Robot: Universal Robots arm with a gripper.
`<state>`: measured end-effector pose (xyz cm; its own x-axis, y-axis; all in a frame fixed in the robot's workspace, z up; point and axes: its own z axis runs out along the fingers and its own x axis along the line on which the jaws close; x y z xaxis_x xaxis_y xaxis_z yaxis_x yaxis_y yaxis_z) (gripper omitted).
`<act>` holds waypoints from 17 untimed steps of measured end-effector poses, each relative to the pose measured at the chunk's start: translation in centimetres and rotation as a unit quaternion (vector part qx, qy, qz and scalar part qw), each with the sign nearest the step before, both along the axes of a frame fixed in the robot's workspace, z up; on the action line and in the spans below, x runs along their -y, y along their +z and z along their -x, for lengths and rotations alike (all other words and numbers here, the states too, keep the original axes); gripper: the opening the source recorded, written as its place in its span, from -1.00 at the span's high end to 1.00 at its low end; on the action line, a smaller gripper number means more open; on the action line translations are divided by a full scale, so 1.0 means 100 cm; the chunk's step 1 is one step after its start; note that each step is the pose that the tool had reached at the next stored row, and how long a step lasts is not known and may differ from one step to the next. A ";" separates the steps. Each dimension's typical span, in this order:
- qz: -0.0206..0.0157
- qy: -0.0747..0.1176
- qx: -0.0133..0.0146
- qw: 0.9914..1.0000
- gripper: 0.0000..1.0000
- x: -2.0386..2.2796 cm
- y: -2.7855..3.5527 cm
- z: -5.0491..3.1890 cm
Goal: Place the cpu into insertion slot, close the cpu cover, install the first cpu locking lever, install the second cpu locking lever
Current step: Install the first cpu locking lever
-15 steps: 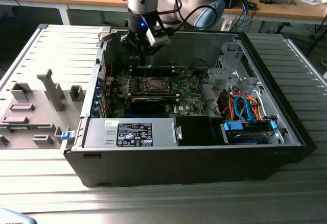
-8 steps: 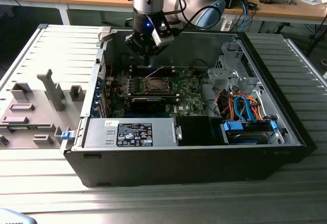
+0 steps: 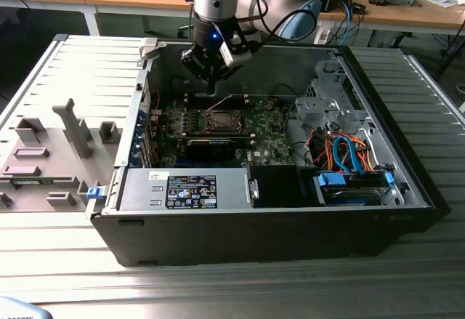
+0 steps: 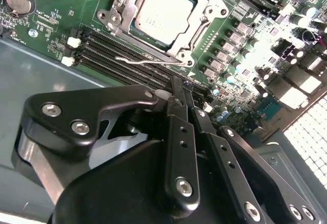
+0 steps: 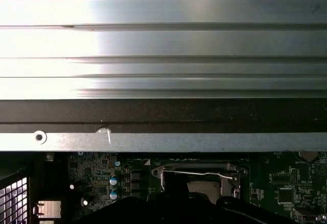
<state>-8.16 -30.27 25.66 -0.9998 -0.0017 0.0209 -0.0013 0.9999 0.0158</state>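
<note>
Overhead, arm descends vertically into the open computer case (image 3: 407,181), wrist pointing down, gripper (image 3: 211,81) just above the motherboard (image 3: 272,141). One cpu (image 4: 164,10) sits in the one insertion slot (image 3: 219,120); one cpu cover (image 4: 202,27) lies closed around it. One thin wire lever (image 4: 148,59) lies beside the socket. Gripper fingers (image 4: 180,113) pressed together, holding nothing, hovering near the socket's edge.

No print can be read — the black label (image 3: 191,191) on the grey power supply box (image 3: 185,188), just in front of the motherboard (image 3: 218,134), carries tiny illegible lines.
</note>
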 end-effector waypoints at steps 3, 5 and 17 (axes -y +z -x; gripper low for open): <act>0.000 0.000 0.000 1.000 0.79 0.0000 -0.0002 -0.0001; 0.000 0.000 0.000 1.000 0.79 -0.0001 -0.0009 -0.0001; 0.000 0.000 0.000 1.000 0.79 0.0000 -0.0126 -0.0001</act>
